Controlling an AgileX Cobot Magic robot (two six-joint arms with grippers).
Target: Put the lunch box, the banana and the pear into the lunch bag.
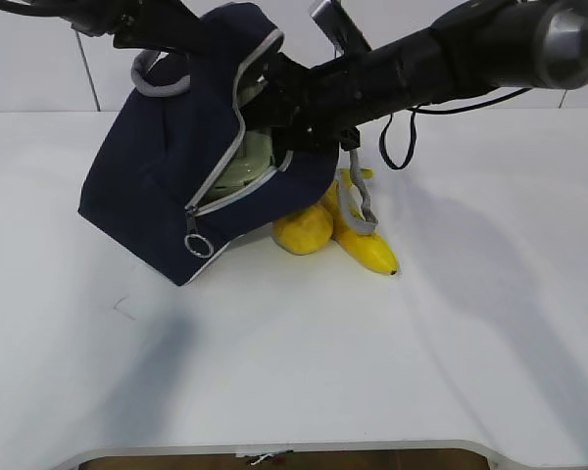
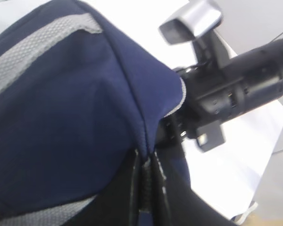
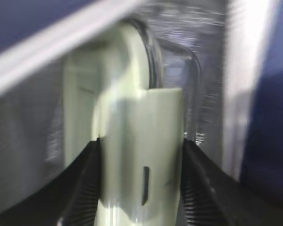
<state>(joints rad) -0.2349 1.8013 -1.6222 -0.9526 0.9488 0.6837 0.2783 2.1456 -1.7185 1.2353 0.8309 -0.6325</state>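
Note:
The navy lunch bag is tilted up off the table with its zipper mouth open toward the right. My left gripper is shut on the fabric at the bag's top edge; in the left wrist view its jaws pinch a fold of the bag. My right gripper reaches into the mouth and grips the lunch box, whose sage-green lid fills the gap in my right gripper. The pear and the banana lie on the table under the bag's right edge.
A grey rope handle hangs over the banana. The zipper's ring pull dangles at the bag's low front corner. My right arm comes in from the right, into the bag's mouth. White table spreads in front.

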